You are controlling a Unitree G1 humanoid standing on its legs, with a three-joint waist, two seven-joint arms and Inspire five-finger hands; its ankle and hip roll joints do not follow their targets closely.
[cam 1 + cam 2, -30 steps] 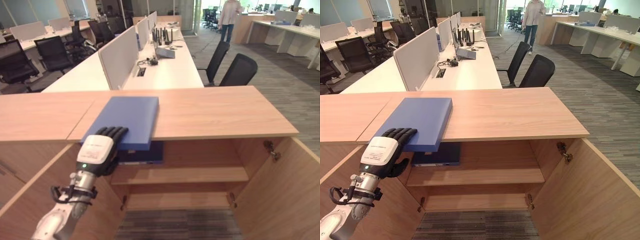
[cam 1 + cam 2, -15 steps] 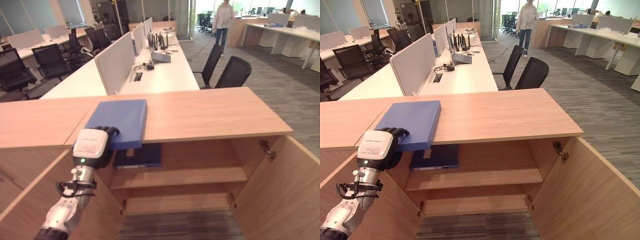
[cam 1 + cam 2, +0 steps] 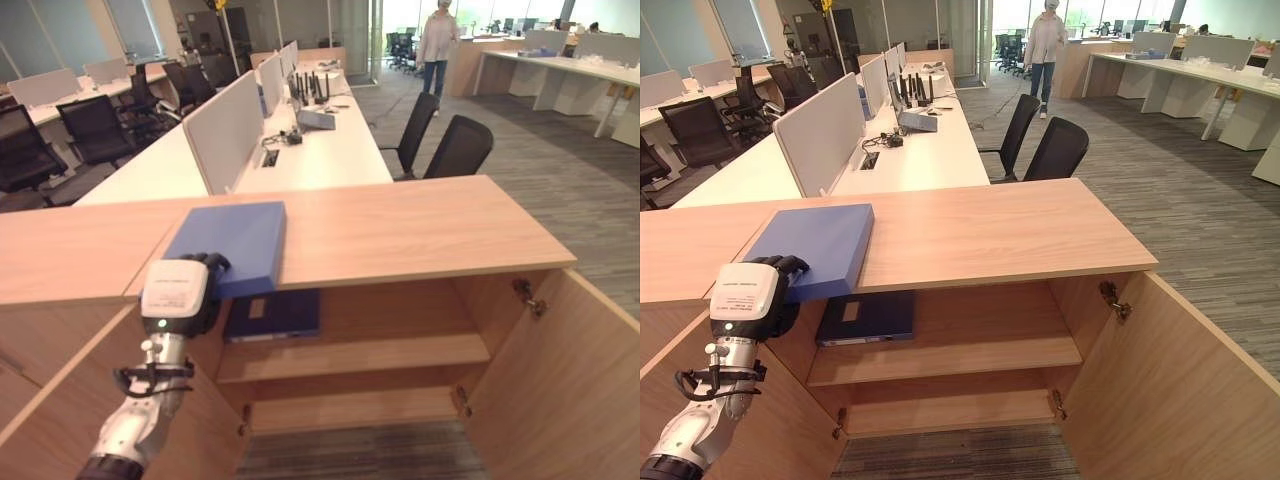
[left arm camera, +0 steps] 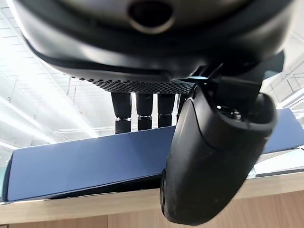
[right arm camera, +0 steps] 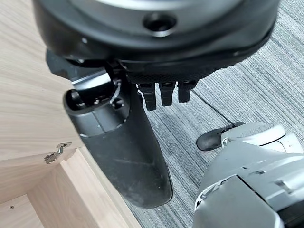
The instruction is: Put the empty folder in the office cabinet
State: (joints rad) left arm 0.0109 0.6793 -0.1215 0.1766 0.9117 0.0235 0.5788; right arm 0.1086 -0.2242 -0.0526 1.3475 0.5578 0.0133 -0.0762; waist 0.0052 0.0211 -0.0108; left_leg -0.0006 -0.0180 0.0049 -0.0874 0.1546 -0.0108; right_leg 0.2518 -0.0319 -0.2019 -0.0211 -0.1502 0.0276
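At centre-left, the flat blue rectangular folder (image 3: 228, 243) lies on the wooden cabinet top (image 3: 420, 225), long axis running up-frame, its near edge overhanging and pinched by the left hand (image 3: 180, 295), fingers above, thumb below.

The blue folder (image 3: 232, 244) has a matt, smooth cover like coated card, and the cabinet (image 3: 420, 225) under it is pale wood-grain laminate with a low sheen, its door (image 3: 570, 380) carrying a small metal hinge (image 3: 528, 298). The left hand (image 3: 178, 296) pairs a matt white plastic back with dark, faintly glossy plastic fingers (image 4: 137, 111). The floor (image 3: 1200, 210) is rough, striped grey carpet.
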